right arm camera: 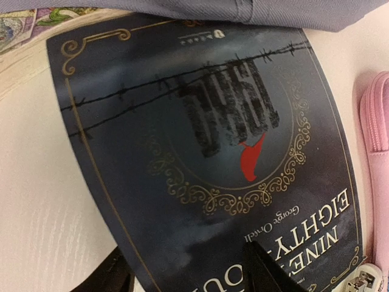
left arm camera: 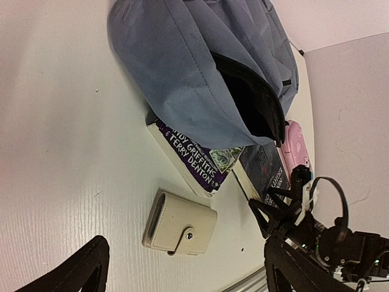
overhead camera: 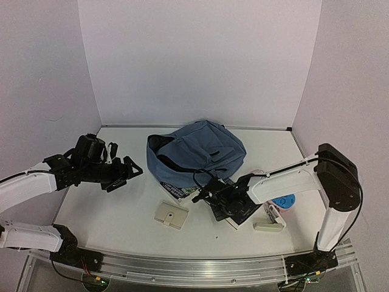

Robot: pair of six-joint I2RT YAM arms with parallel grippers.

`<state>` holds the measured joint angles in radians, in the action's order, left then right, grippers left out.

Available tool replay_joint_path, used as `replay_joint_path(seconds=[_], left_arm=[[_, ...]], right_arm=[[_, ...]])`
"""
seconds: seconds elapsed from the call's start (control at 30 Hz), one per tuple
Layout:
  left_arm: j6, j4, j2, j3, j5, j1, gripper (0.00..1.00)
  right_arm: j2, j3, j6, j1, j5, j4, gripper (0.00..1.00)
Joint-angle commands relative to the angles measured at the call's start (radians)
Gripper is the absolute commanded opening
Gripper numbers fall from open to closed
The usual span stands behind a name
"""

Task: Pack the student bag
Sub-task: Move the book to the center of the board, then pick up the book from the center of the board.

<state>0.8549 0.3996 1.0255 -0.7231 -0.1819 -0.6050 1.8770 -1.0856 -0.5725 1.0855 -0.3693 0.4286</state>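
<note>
The slate-blue student bag [overhead camera: 196, 148] lies at the back middle of the table with its black zip mouth gaping toward the left; the left wrist view shows the bag [left arm camera: 194, 67] and its dark opening. My left gripper [overhead camera: 124, 173] hovers left of the bag, open and empty [left arm camera: 188, 275]. My right gripper [overhead camera: 213, 193] is low over a dark "Nineteen Eighty-Four" book [right arm camera: 200, 152] in front of the bag. Its jaws stand apart astride the book's long edge. One finger [right arm camera: 112, 275] is beside the book, the other [right arm camera: 267, 271] is over the cover.
A purple-spined book [left arm camera: 194, 159] pokes out from under the bag's edge. A beige snap wallet [overhead camera: 171, 215] lies near the front middle. A pink case [overhead camera: 275, 211], a blue object [overhead camera: 284, 201] and a pale flat item [overhead camera: 268, 227] sit by the right arm.
</note>
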Motion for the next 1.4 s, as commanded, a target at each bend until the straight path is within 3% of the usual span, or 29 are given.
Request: replay_joint_path(seconds=[0.0, 0.2, 0.47, 0.7, 0.8, 0.87, 1.0, 1.17, 1.37], left_arm=[[0.012, -0.020, -0.030, 0.005, -0.001, 0.008, 0.88], [0.008, -0.027, -0.010, 0.004, -0.010, 0.011, 0.88], [0.056, -0.130, 0.008, 0.071, -0.055, 0.011, 0.88], [0.085, -0.135, 0.065, 0.106, -0.071, 0.008, 0.87], [0.115, -0.157, 0.110, 0.108, -0.091, -0.013, 0.86], [0.140, -0.176, 0.140, 0.103, -0.092, -0.040, 0.85], [0.209, -0.219, 0.181, 0.091, -0.046, -0.133, 0.84], [0.320, -0.273, 0.258, 0.082, -0.003, -0.252, 0.83], [0.373, -0.325, 0.414, 0.028, -0.035, -0.360, 0.83]], right_arm=[[0.090, -0.021, -0.049, 0.034, -0.037, 0.092, 0.35], [0.071, -0.053, -0.081, 0.075, 0.034, 0.088, 0.00], [0.062, -0.123, -0.222, 0.168, 0.192, -0.025, 0.00], [0.105, -0.270, -0.330, 0.251, 0.227, -0.088, 0.01], [0.071, -0.316, -0.321, 0.254, 0.219, -0.091, 0.21], [0.021, -0.324, -0.299, 0.253, 0.194, -0.090, 0.42], [-0.112, -0.300, -0.241, 0.242, 0.138, -0.070, 0.67], [-0.248, -0.187, -0.181, 0.146, 0.164, -0.067, 0.81], [-0.353, -0.011, -0.109, -0.033, 0.353, -0.151, 0.84]])
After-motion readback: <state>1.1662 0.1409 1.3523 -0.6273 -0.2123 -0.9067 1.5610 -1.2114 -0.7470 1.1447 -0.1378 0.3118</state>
